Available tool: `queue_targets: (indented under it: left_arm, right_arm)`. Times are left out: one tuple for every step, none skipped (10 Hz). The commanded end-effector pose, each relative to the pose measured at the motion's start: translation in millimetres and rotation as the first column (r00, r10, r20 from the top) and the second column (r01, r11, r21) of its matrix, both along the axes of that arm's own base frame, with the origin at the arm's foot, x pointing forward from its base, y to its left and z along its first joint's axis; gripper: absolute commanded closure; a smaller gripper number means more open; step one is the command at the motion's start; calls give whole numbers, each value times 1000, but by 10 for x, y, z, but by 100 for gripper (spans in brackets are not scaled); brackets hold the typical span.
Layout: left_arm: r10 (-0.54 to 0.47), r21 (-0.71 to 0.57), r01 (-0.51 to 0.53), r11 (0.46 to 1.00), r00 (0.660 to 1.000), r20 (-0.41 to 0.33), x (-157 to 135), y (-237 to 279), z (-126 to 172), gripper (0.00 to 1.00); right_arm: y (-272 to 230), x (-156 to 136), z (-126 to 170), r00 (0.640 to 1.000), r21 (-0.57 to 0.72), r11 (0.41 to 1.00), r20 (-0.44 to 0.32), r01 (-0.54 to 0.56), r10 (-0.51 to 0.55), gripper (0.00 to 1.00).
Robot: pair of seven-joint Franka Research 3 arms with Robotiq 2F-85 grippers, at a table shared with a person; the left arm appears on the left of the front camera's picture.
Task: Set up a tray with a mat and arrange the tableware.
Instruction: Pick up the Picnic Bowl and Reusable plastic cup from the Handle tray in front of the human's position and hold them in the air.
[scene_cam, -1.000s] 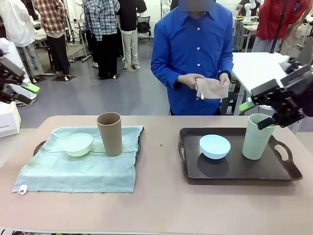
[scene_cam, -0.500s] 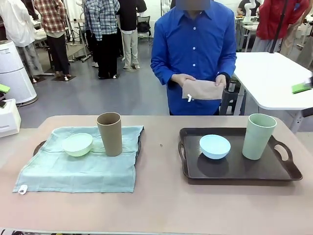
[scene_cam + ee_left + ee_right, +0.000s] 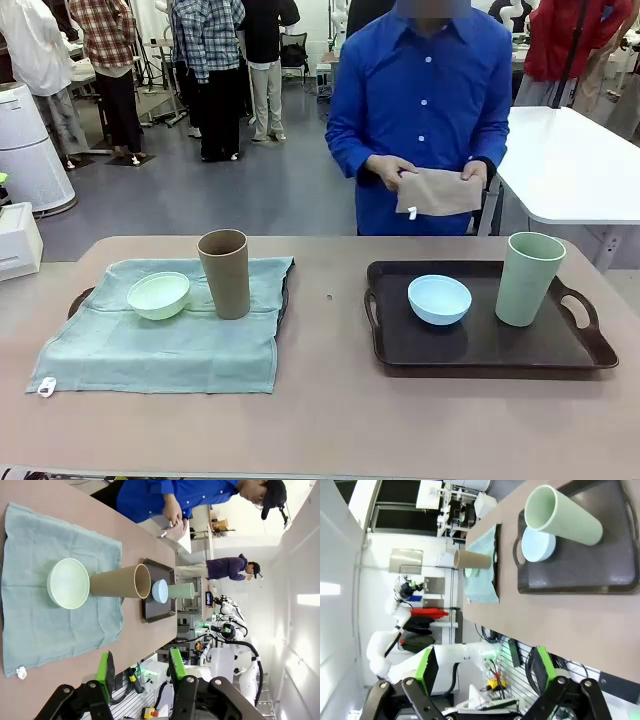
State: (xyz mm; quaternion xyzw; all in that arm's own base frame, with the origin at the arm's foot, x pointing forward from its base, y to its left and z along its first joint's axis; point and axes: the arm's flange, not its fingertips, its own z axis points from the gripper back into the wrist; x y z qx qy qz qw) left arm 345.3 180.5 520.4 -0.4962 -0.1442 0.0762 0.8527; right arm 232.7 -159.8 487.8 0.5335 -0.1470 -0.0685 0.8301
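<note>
Bench [image 3: 330, 410], pinkish-tan top, carrying two settings. Left of the front view: a teal mat [image 3: 170, 345] spread over a dark tray, of which one handle [image 3: 78, 301] shows at the mat's left edge. On the mat stand a pale green bowl [image 3: 158, 295] and, just right of it, an upright brown cup [image 3: 224, 272]. Right of the front view: a second dark tray [image 3: 480, 348], bare of any mat, holding a light blue bowl [image 3: 439, 299] at its left middle and an upright pale green cup [image 3: 527, 278] near its right handle, the two apart. Upper middle: a person [image 3: 420, 90] in a blue shirt stands behind the bench, holding a folded tan cloth [image 3: 437, 192] in both hands at waist height. Left hand [image 3: 140, 672]: at the lower edge of the left wrist view, off the bench's edge and well clear of the mat, green-padded fingers partly spread, nothing between them. Right hand [image 3: 486, 667]: at the lower edge of the right wrist view, raised off the bench and well apart from the bare tray, fingers spread wide, holding nothing.
</note>
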Motion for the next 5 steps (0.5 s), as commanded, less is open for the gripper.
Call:
queue_targets:
  left_arm:
    - [-10, -5, 10, 1000, 1000, -3, 16, -35, -19, 41]
    - [-10, -5, 10, 1000, 1000, -3, 16, -35, -19, 41]
    - [-10, -5, 10, 1000, 1000, -3, 16, -35, -19, 41]
    - [-10, -5, 10, 1000, 1000, -3, 16, -35, -19, 41]
    - [-10, -5, 10, 1000, 1000, -3, 16, -35, -19, 41]
  right_arm:
    - [6, 43, 52, 1000, 17, 1000, 12, 23, -23, 0]
    - [6, 43, 52, 1000, 17, 1000, 12, 23, -23, 0]
    - [6, 43, 52, 1000, 17, 1000, 12, 23, -23, 0]
    - [6, 43, 52, 1000, 17, 1000, 12, 23, -23, 0]
    - [6, 43, 52, 1000, 17, 1000, 12, 23, -23, 0]
